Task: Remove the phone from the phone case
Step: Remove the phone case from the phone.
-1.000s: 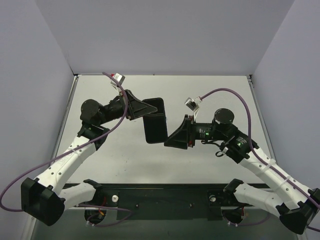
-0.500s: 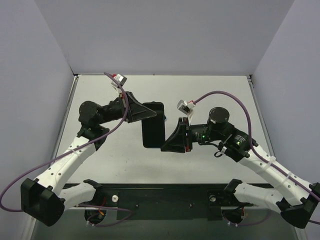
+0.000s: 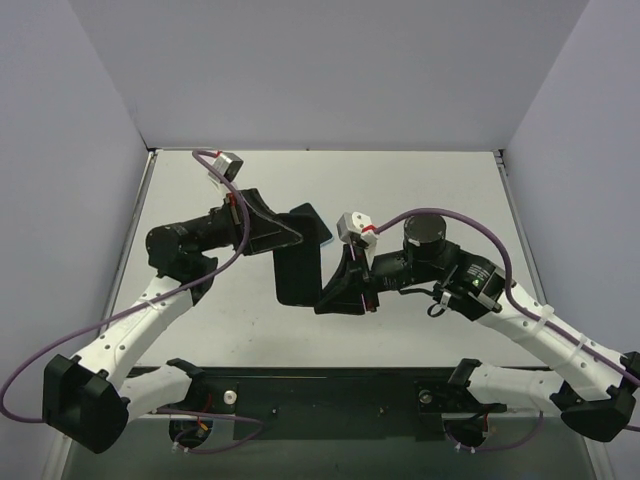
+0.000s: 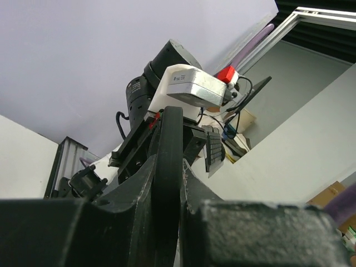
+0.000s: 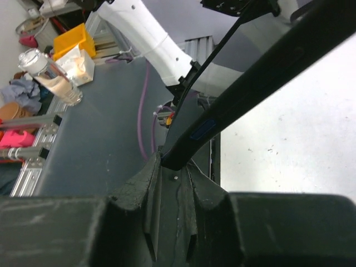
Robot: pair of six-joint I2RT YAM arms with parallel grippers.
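The phone in its black case (image 3: 298,268) is one dark slab held in the air between the two arms. I cannot tell phone from case. My left gripper (image 3: 287,236) is shut on its far end. In the left wrist view the slab (image 4: 168,150) stands edge-on between the fingers. My right gripper (image 3: 326,293) is shut on its near right corner. In the right wrist view the slab's edge (image 5: 250,92) runs up to the right from the pinched corner (image 5: 177,160). A dark flap (image 3: 312,221) sticks out by the left gripper; I cannot tell what it is.
The white table (image 3: 420,190) has grey walls on three sides. The black base rail (image 3: 320,395) runs along the near edge. Purple cables (image 3: 470,205) loop over both arms. The right arm's wrist camera (image 4: 192,89) shows close in front of the left wrist.
Both grippers have moved left and toward the near edge with the slab. The slab has tilted, and the right wrist has rolled so its camera now faces sideways and down.
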